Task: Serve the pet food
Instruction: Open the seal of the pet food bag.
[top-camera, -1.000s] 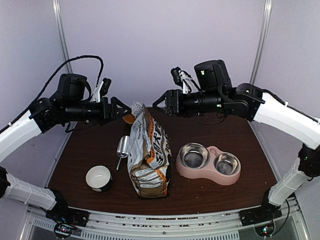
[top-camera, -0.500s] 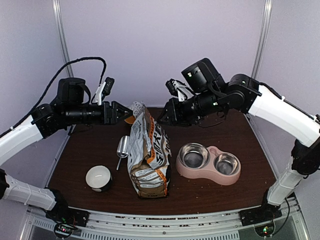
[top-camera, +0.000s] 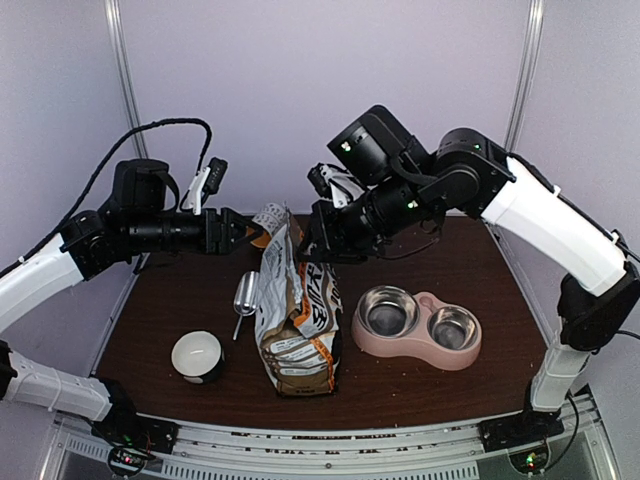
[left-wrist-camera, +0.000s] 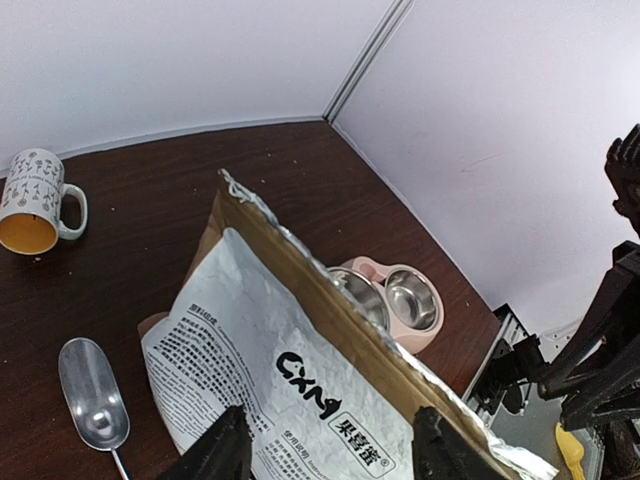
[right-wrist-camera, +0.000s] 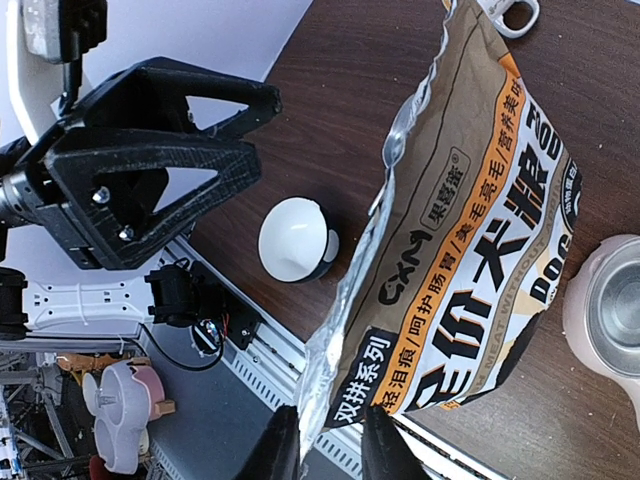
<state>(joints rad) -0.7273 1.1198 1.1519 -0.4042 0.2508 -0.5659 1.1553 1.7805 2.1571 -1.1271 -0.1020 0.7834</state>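
Crinkled, foil-lined paper bag (right-wrist-camera: 470, 250), ragged silver rim within black right gripper (right-wrist-camera: 330, 412)

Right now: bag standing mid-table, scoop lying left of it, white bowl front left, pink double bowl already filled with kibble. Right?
No. The pink double bowl is empty: both steel cups show bare metal in the top external view. The bag stands mid-table, the scoop lies left of it, the white bowl sits front left.
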